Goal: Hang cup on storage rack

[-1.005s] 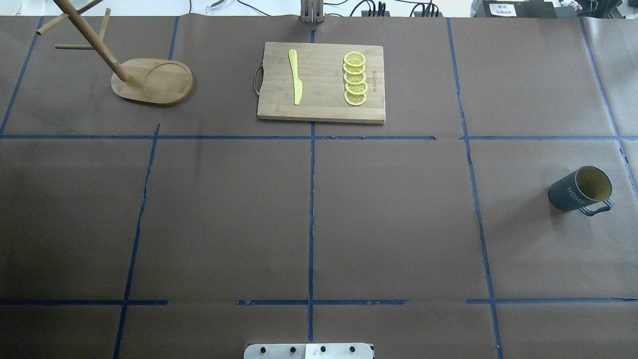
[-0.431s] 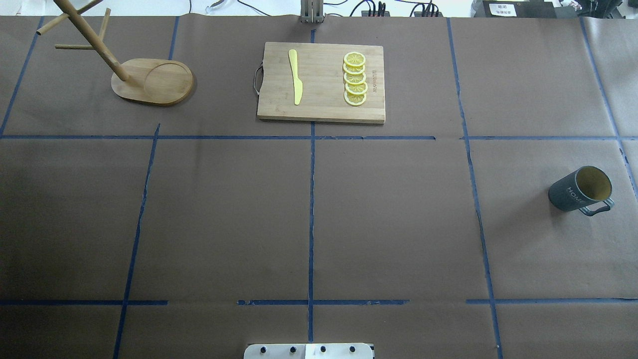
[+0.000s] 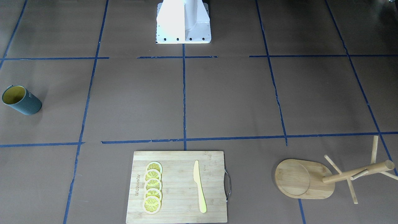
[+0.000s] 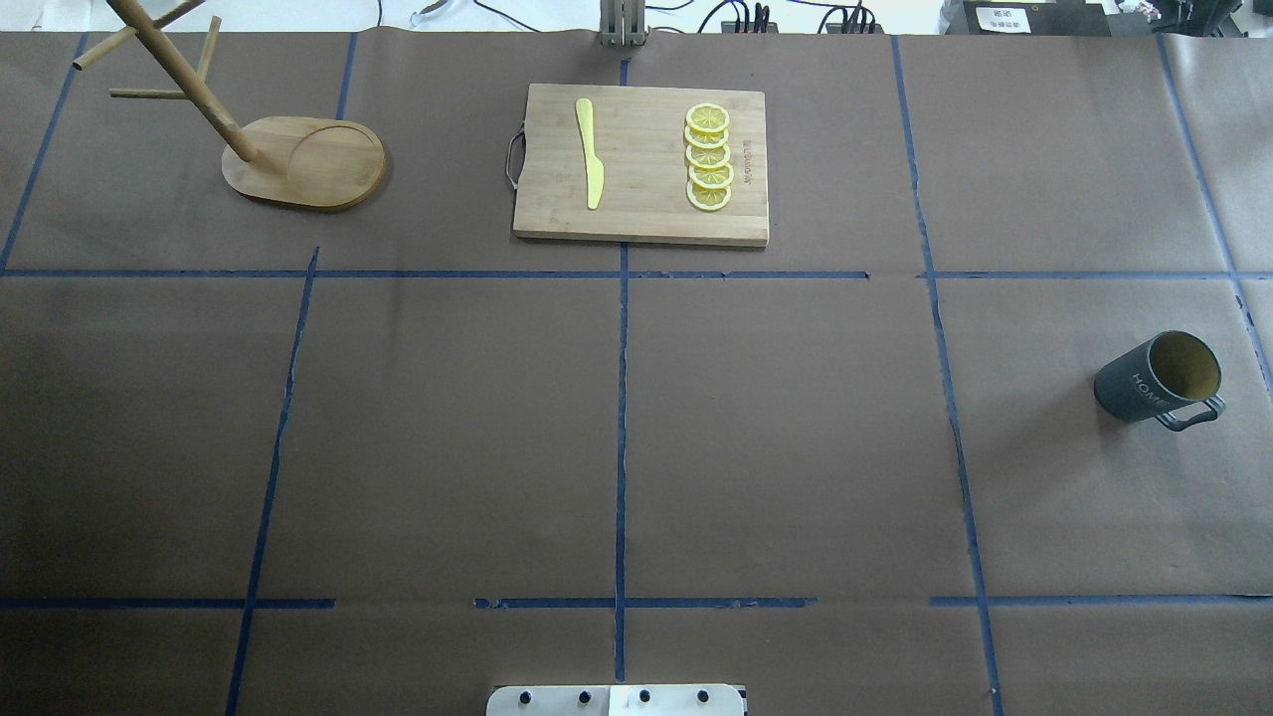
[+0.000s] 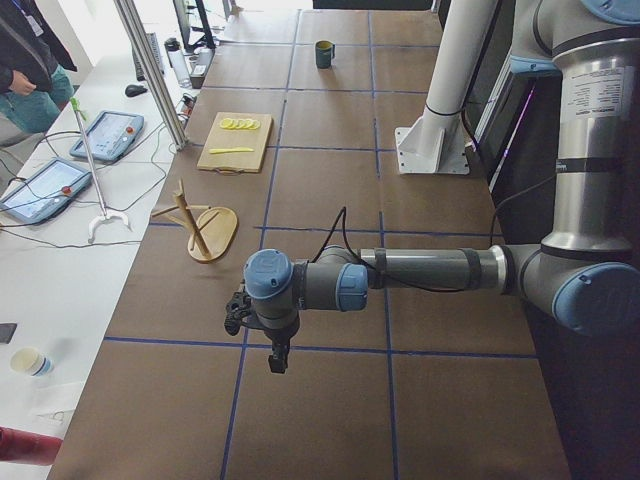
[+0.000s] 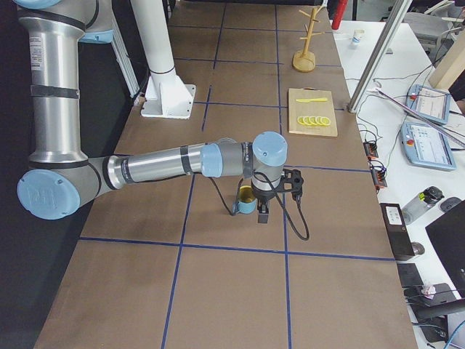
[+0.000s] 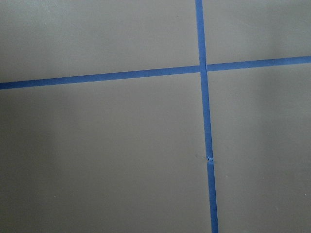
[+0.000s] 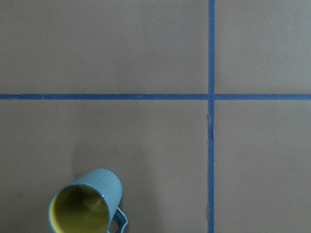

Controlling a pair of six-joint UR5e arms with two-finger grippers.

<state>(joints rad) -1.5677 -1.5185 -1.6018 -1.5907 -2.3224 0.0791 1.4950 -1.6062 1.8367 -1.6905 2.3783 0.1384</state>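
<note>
Presently the cup stands upright on the worktop at the robot's right-hand end, roughly midway between the near and far edges, resting free of any contact. Its long axis is vertical with the yellow mouth up. The loop handle points toward the robot's side and slightly rightward, and the pale lettering faces the robot. The right fingers point downward above the worktop. In the exterior right view they overlap the cup along the line of sight, but the right wrist view looks down on the cup in its lower left corner. The cup therefore sits below them and off to one side, not between them. Whether the right fingers are spread or closed cannot be determined. The left fingers hang over a blue tape crossing toward the opposite end, well apart from the cup; their state likewise cannot be determined. The storage rack stands at the far left corner, post upright on its oval base, well apart from the cup, which is not yet hung. Along the far edge lies a cutting board bearing a yellow knife and five lemon slices.
</note>
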